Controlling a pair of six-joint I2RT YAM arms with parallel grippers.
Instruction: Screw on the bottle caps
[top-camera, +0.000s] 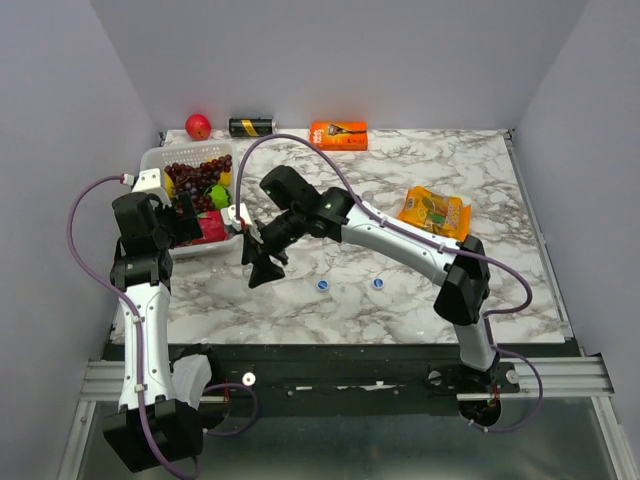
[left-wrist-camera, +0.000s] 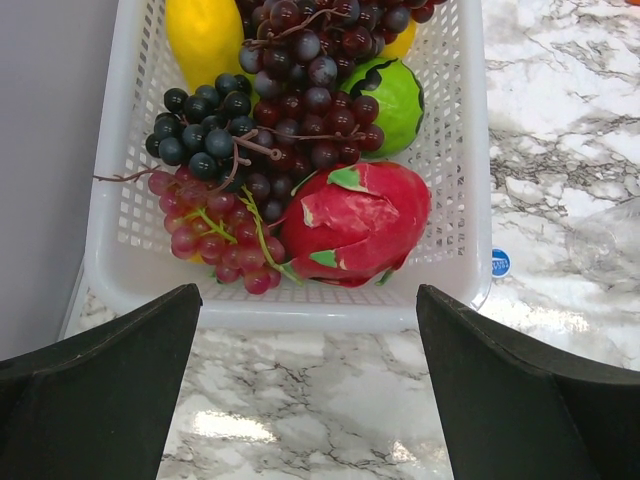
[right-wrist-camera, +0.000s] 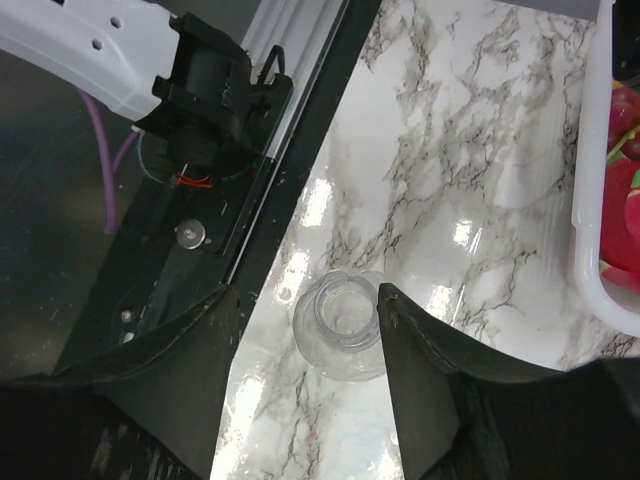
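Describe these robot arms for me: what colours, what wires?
Both arms are alike: the left arm and right arm have smooth white shells between chunky black joints. A thin purple cable loops along each. The left pincer and right pincer each end in two broad matte-black fingers.
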